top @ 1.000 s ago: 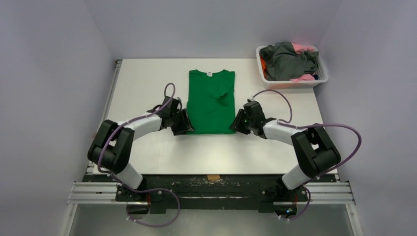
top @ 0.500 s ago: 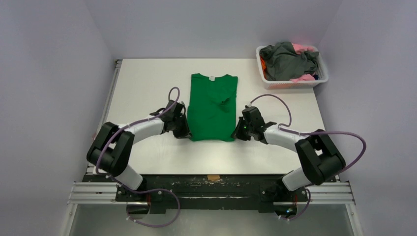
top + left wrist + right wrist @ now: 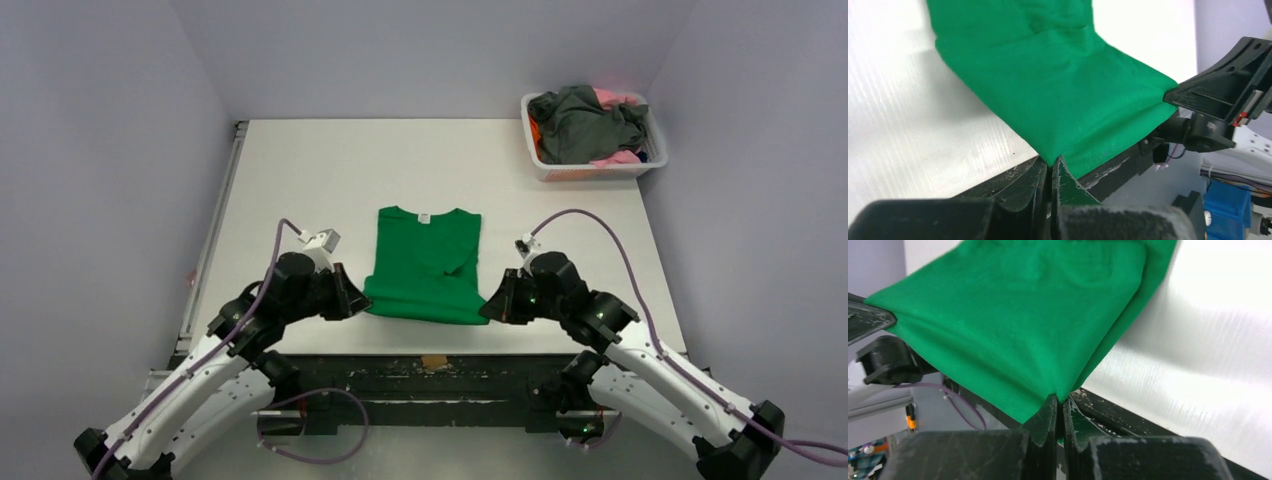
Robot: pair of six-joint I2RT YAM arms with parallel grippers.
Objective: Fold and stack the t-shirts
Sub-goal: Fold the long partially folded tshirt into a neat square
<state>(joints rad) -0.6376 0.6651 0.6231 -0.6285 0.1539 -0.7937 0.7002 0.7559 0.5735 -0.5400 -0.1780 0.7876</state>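
Note:
A bright green t-shirt [image 3: 428, 262], sleeves folded in, lies collar-away at the table's near middle, its hem lifted just short of the front edge. My left gripper [image 3: 358, 302] is shut on the hem's left corner [image 3: 1052, 159]. My right gripper [image 3: 490, 308] is shut on the hem's right corner [image 3: 1062, 396]. The hem hangs stretched between them [image 3: 1108, 105]. Dark grey, pink and orange shirts [image 3: 585, 122] are heaped in the basket.
A white slatted basket [image 3: 590, 170] stands at the table's far right corner. The table's front edge and black rail [image 3: 430, 360] lie just this side of both grippers. White tabletop [image 3: 300, 180] stretches behind and to the left of the shirt.
Both arms have pulled back toward the table's front edge, dragging the green shirt nearer by its hem corners. The hem corners now are held up just short of the edge.

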